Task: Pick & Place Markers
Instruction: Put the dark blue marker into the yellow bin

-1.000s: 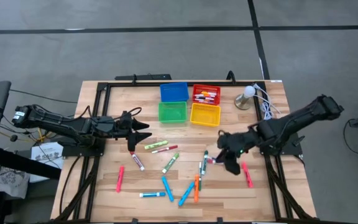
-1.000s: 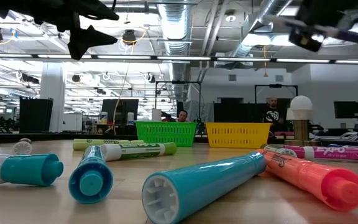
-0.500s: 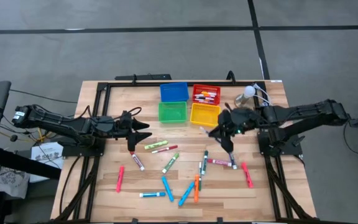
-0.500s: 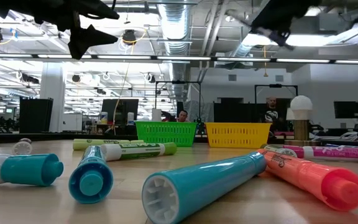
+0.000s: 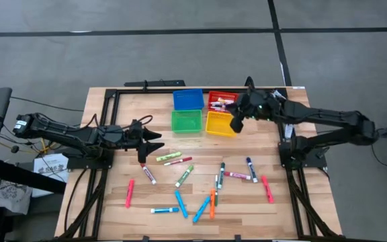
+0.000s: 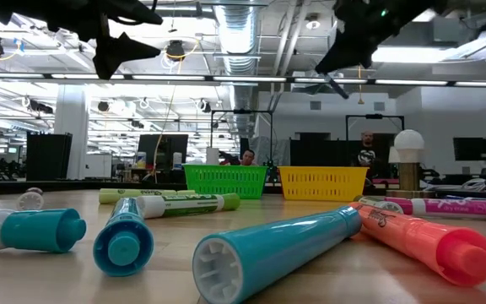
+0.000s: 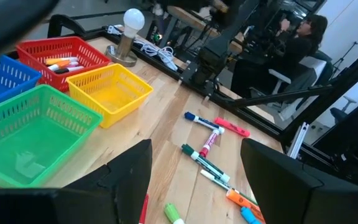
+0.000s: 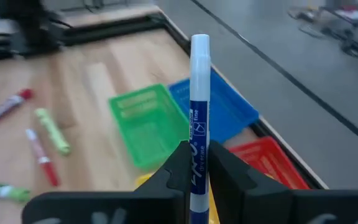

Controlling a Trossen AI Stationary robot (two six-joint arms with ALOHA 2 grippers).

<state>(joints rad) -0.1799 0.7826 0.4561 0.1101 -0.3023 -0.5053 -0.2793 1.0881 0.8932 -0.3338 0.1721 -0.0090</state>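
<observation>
Several markers [image 5: 183, 176] with coloured caps lie scattered flat on the wooden table [image 5: 113, 195], toward its near half. My right gripper [image 5: 236, 122] hangs above the yellow bin [image 5: 217, 124], next to the red bin [image 5: 223, 102], and is shut on a white marker with blue print [image 8: 199, 93]. More markers lie in the red bin. My left gripper [image 5: 150, 140] hovers open at the table's left, with nothing between its fingers [image 7: 129, 171]. My right gripper pinches the white marker's barrel [image 8: 197, 152] between its two fingers [image 8: 180, 163]. The marker lies along the fingers, and its pale end [image 8: 200, 42] sticks out well past their tips. It is lifted clear of the table and bins.
Blue [image 5: 188, 99] and green [image 5: 186, 122] bins stand left of the red and yellow ones at the table's far side. A lamp with a round bulb [image 5: 267, 101] and a white cable stand at the far right. People sit in the room beyond the table.
My right gripper has risen from among the markers at the table's near right and swung toward the far edge, turning as it went, until it was over the yellow bin. It has carried the white marker lifted clear.
</observation>
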